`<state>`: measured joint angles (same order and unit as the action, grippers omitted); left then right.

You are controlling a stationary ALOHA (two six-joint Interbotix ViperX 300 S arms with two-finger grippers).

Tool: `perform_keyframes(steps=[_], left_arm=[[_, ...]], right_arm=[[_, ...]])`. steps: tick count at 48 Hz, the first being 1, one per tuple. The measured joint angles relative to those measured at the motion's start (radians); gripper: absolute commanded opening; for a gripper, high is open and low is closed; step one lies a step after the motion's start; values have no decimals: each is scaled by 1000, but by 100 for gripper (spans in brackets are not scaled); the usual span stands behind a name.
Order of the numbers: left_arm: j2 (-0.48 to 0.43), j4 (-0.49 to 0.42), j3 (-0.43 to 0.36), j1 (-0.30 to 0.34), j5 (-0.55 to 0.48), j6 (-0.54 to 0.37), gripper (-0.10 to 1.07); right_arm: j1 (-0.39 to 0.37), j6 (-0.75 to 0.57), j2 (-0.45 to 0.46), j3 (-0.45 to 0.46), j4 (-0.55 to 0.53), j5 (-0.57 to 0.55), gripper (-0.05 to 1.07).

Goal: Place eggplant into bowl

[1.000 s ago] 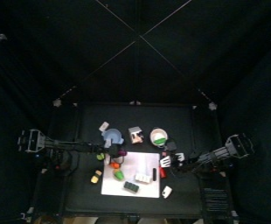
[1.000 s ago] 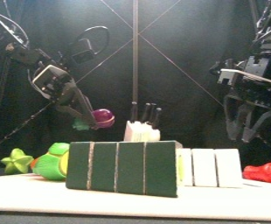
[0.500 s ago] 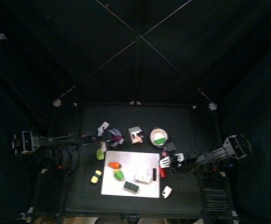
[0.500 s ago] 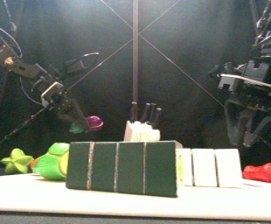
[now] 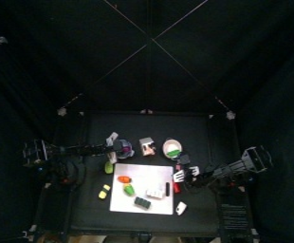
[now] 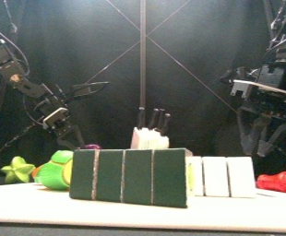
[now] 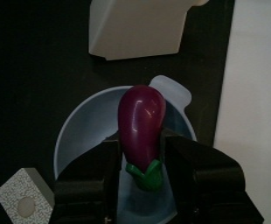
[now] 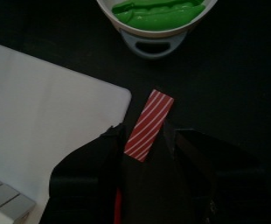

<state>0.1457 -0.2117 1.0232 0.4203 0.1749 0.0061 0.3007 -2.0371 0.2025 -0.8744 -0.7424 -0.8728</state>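
Observation:
The purple eggplant [image 7: 142, 122] with a green stem is held over the pale blue bowl [image 7: 86, 140], which in the top view [image 5: 121, 147] sits at the table's left middle. My left gripper [image 7: 144, 179] holds the eggplant, its jaws standing either side of the stem end. In the front view it [image 6: 50, 115] hangs at the left, and only the eggplant's purple top shows there. My right gripper [image 8: 149, 162] is open and empty at the right side [image 6: 263, 147], above a red-and-white striped stick [image 8: 149, 122].
A white bowl with green filling [image 8: 156, 39] lies beyond the stick, a white board [image 8: 33, 114] beside it. A white box [image 7: 144, 31] and a grey block [image 7: 27, 197] flank the blue bowl. Green blocks [image 6: 127, 175] and white blocks [image 6: 220, 175] stand in front, a knife block [image 6: 149, 136] behind them.
My left gripper carried the eggplant down to the left and still holds it over the bowl. The right arm has barely moved.

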Motion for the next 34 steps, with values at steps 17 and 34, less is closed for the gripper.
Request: perform_keyframes(steps=[17, 34], left_arm=[[-3, 17, 0, 2, 0, -2, 84], [-3, 18, 0, 0, 2, -2, 85]], right_arm=[[-5, 2, -8, -2, -2, 0, 78], [-5, 2, -8, -2, 0, 0, 78]])
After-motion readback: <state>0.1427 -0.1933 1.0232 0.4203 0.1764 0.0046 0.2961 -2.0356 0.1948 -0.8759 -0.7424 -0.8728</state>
